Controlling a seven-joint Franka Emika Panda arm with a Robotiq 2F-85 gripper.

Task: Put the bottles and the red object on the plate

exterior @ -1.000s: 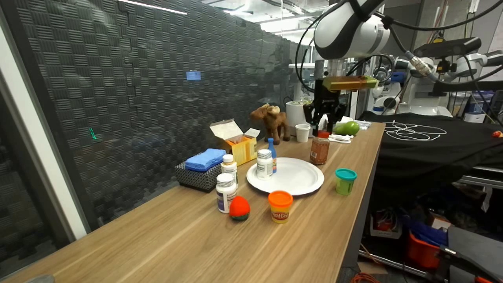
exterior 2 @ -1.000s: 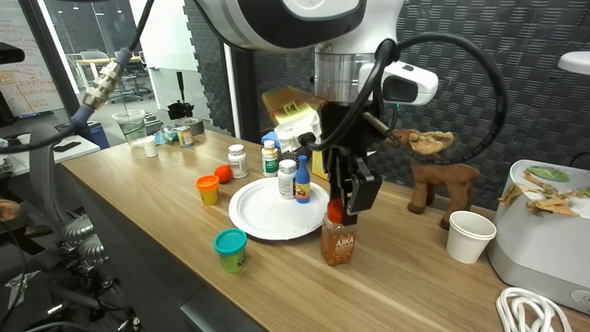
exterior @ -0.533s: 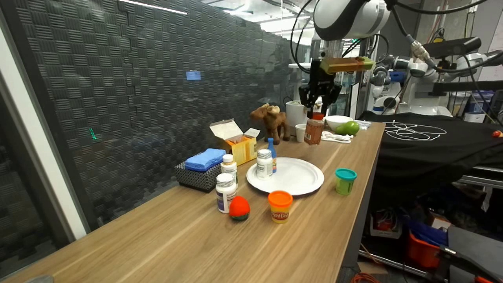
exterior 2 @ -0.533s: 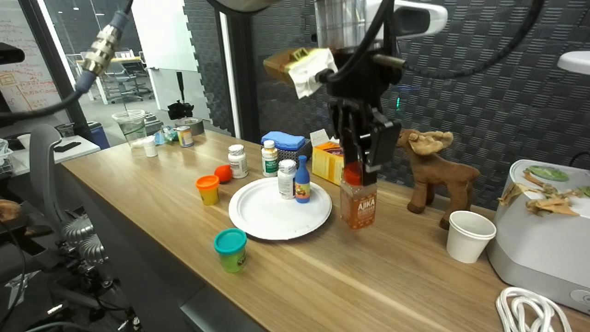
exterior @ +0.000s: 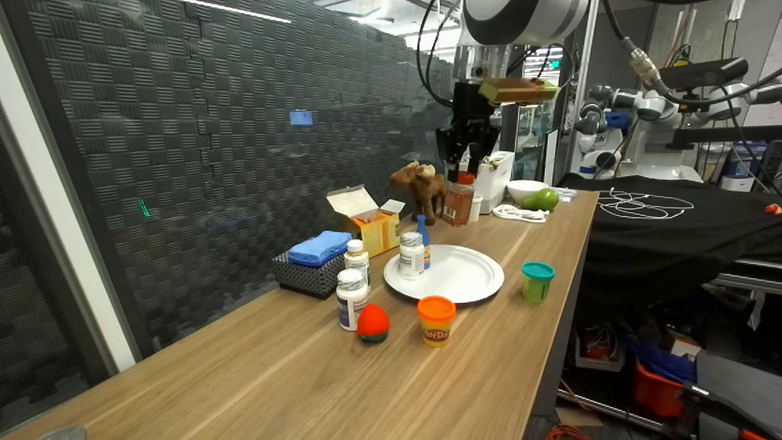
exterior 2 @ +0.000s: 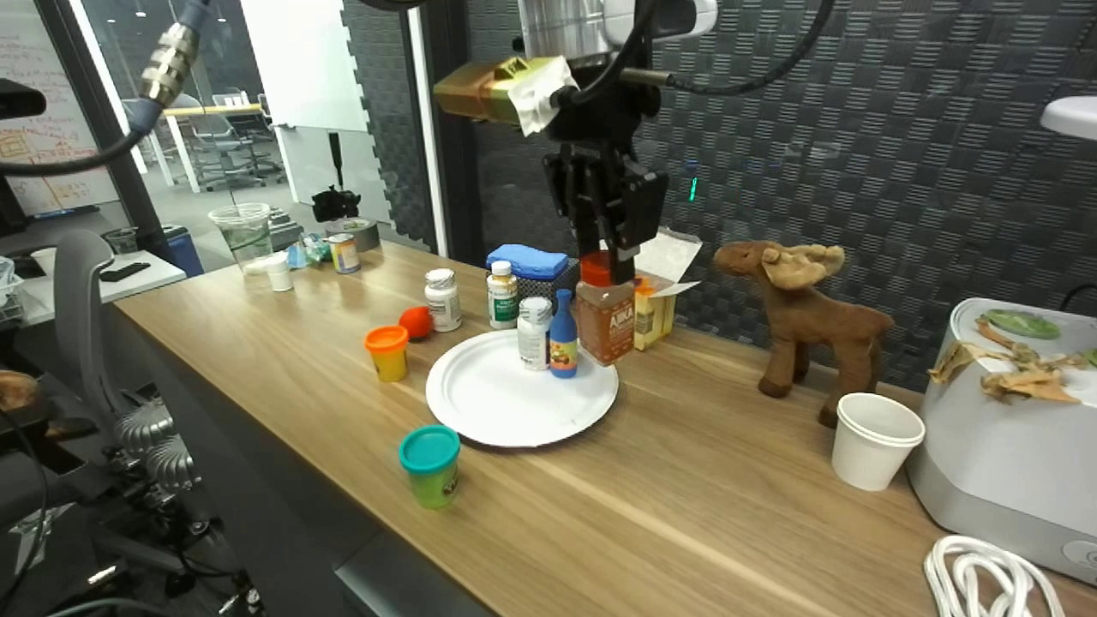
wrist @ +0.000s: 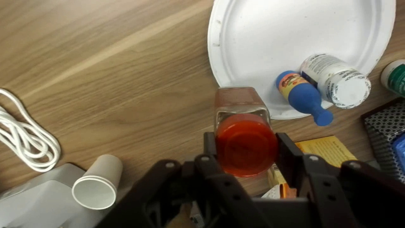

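Note:
My gripper point(wrist: 246, 146) is shut on the red cap of a brownish bottle point(exterior 2: 607, 326), its fingers on either side. This bottle hangs upright above the table by the edge of the white plate point(exterior 2: 506, 411); in the wrist view its base overlaps the rim. Standing together on the plate are a white bottle point(exterior: 412, 260) and a blue bottle point(exterior 2: 563, 338). Off the plate, two more white bottles point(exterior: 352, 299) are on the table, one having a green label point(exterior 2: 502, 300). Beside the nearer of them lies the red object point(exterior: 372, 324), round with a dark underside.
An orange-lidded tub point(exterior: 436, 321) and a teal-lidded tub point(exterior 2: 430, 467) flank the plate. Behind it are an open yellow box point(exterior: 379, 235), a dark patterned box point(exterior: 308, 275) under a blue sponge, and a toy moose point(exterior 2: 814, 317). A paper cup point(wrist: 98, 183) and white cord point(wrist: 28, 136) lie farther off.
Held in my gripper, the brownish bottle has risen from table level, then shifted left in both exterior views, towards the blue bottle's side of the plate. Everything else stays put.

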